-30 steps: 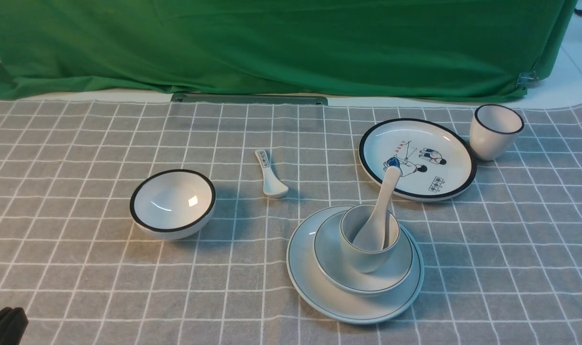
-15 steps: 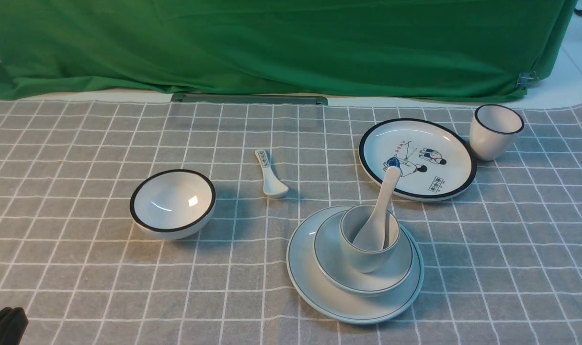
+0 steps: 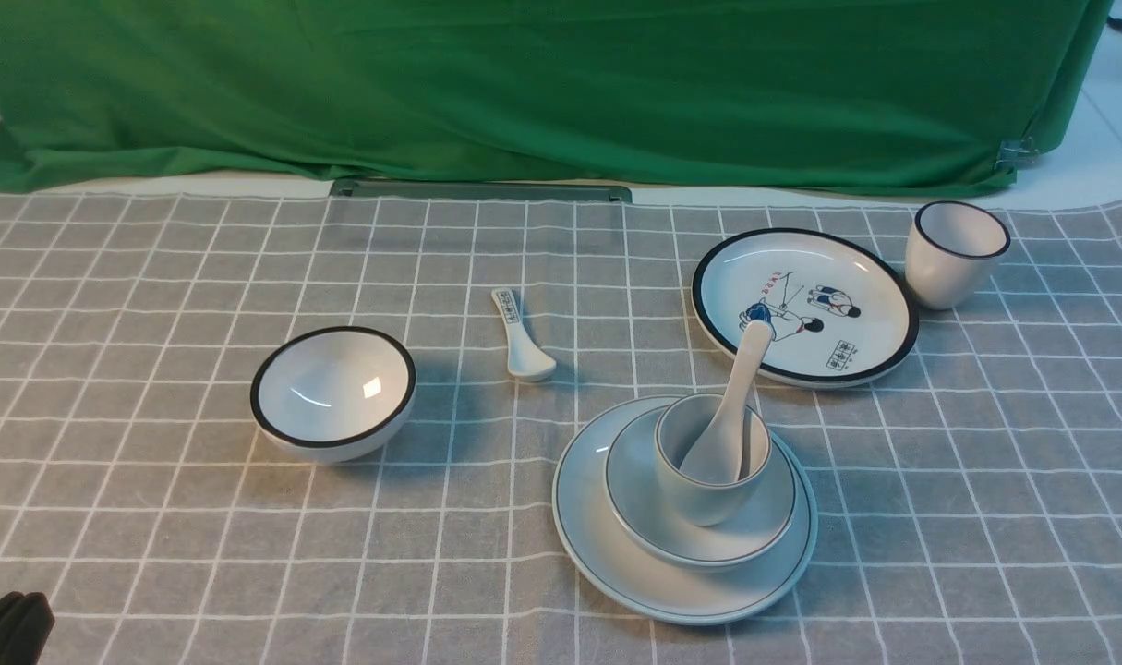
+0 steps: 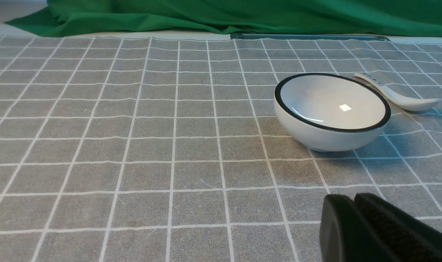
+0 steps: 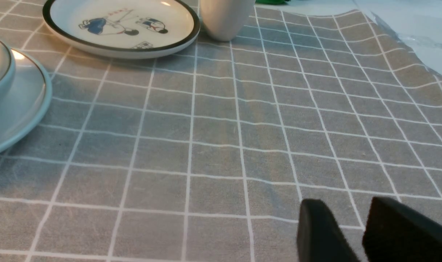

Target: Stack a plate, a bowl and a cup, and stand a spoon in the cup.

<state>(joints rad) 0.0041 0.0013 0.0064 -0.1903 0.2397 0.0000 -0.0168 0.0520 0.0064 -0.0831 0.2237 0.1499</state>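
Grey checked cloth (image 3: 200, 536) covers the table, with a green curtain (image 3: 542, 88) hanging along the far side. So the stack: the plain pale plate (image 3: 597, 554) sits on the cloth, right of center, the wide shallow bowl (image 3: 630, 489) is on it, and the grey-green cup (image 3: 699, 499) is in the bowl. The plain white spoon (image 3: 727, 416) leans in the cup, handle up. Just beyond that there's a cartoon plate (image 3: 801, 305) with a black rim, and a black-rimmed white cup (image 3: 948, 259) right beside it. Over on the left you've got a black-rimmed bowl (image 3: 334, 392), plus a short printed spoon (image 3: 522, 342) lying between it and the cartoon plate. Left gripper (image 4: 352, 198) is clenched on nothing, right gripper (image 5: 342, 202) has its fingers apart, also empty.
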